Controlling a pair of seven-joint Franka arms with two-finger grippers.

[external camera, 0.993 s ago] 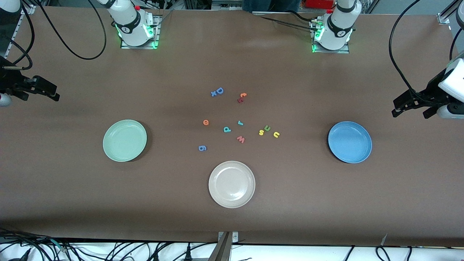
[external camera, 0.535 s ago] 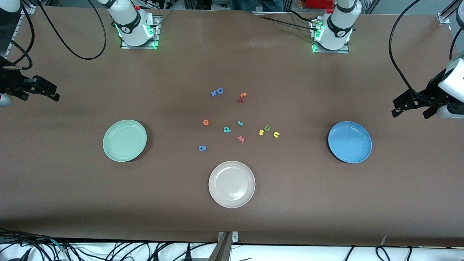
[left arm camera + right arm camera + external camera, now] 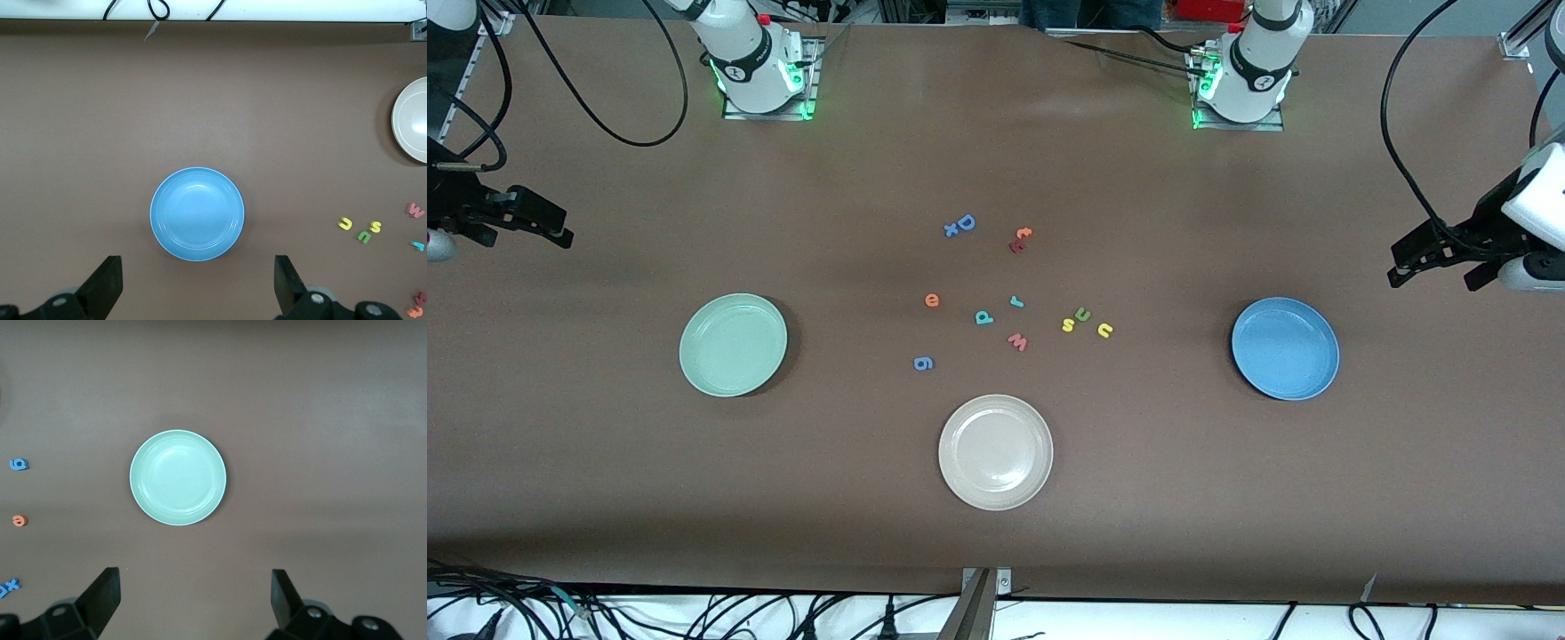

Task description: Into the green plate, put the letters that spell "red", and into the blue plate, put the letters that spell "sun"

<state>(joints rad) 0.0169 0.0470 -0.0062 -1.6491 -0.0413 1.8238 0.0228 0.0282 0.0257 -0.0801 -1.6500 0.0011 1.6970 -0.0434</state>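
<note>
Mint-green plate, medium-blue plate, bare

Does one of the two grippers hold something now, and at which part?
Nothing is held. The left gripper and the right gripper are both open and empty, waiting at the table's ends. All letters lie on the table.

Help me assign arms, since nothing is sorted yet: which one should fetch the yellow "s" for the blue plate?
Probably the left. Its open claw hangs at the blue plate's end, and the "s" lies on that side of the cluster. The right claw, also open, waits beside the green plate.
</note>
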